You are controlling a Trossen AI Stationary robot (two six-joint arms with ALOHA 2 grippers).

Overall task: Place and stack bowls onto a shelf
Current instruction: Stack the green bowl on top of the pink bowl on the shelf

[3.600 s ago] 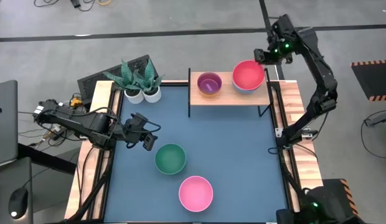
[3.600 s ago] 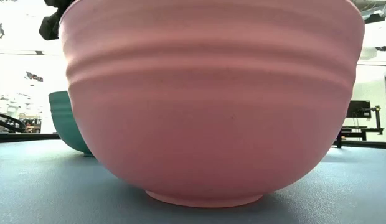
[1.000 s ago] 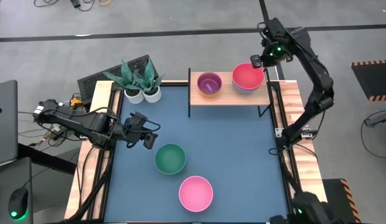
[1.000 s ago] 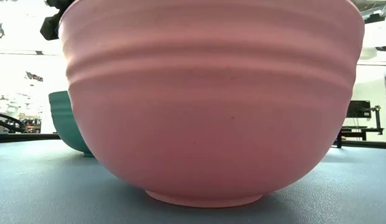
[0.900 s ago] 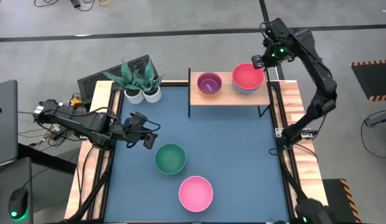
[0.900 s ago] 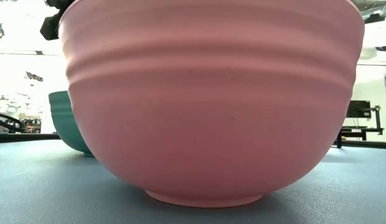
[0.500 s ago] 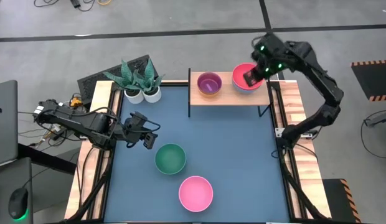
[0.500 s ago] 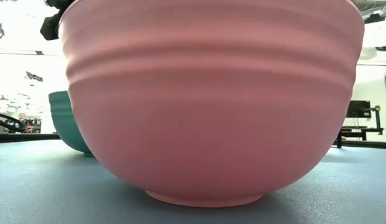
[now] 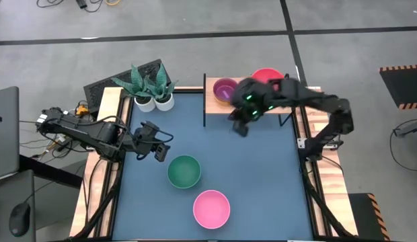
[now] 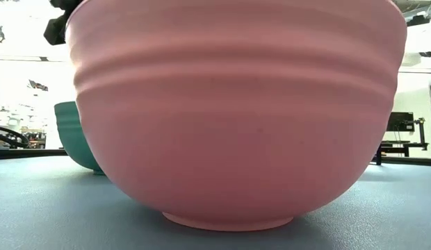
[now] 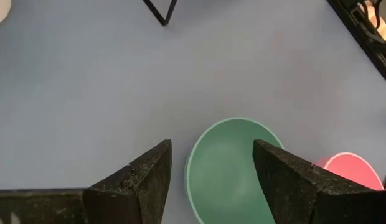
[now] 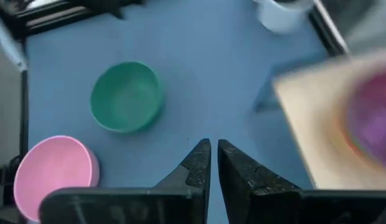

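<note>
Right gripper (image 9: pixel 239 127): has swung off the shelf (image 9: pixel 222 105), leaving the red bowl (image 9: pixel 266 74) there beside the purple bowl (image 9: pixel 225 89); fingers nearly together, empty. Arm held high over the mat; green bowl (image 9: pixel 184 171) and pink bowl (image 9: pixel 211 208) ahead, likely next. Left gripper (image 9: pixel 159 152): waiting, fingers apart, green bowl just beyond.

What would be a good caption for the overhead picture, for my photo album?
Right pincer swings off the shelf with its purple bowl and red bowl, toward the waiting green bowl and pink bowl.
</note>
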